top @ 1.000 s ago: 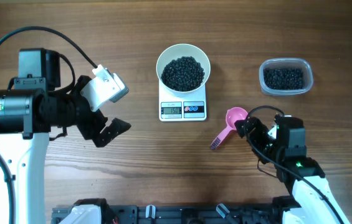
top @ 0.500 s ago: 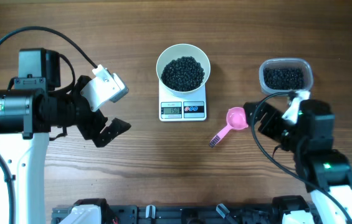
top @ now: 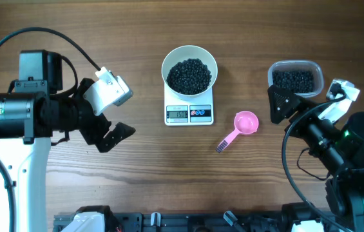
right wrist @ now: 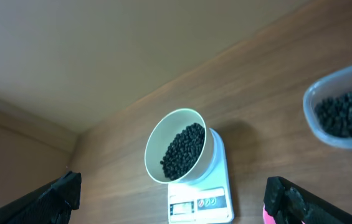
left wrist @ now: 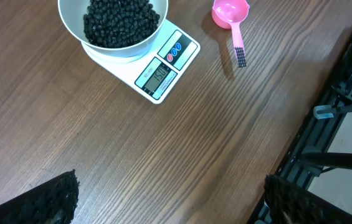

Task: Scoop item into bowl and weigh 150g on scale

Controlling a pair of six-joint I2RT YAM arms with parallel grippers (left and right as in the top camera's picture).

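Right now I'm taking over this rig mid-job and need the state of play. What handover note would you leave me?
Left gripper: open, empty, hovering left of the scale.
Right gripper: open, empty, raised beside the clear tub, which holds more beans.
White bowl: sits on the scale, holding black beans.
Pink scoop: lies empty on the table right of the scale, free of both grippers.
Done: scooping looks finished. The display is lit and seems to show the target, but the digits are small.
Left: confirm the reading and adjust the beans if it is off.
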